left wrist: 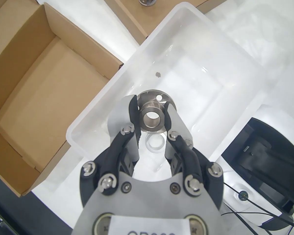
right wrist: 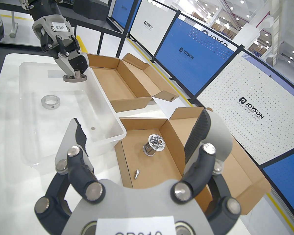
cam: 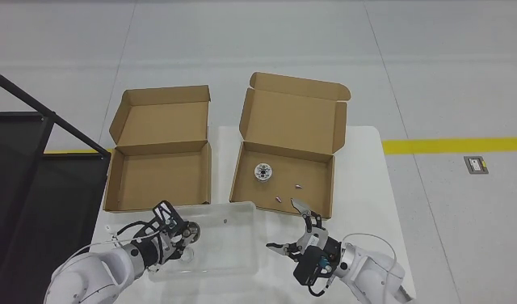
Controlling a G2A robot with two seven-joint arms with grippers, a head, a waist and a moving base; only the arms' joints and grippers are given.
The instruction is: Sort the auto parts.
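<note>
Left wrist view: the flanged bushing is pinched by its hub in the left claw, over the 9 o'clock end of the clear tray. A loose ring lies in the tray. The right claw is spread wide, holding nothing, at the tray's 3 o'clock, near the right cardboard box, which holds a slotted cylinder and two small bolts.
</note>
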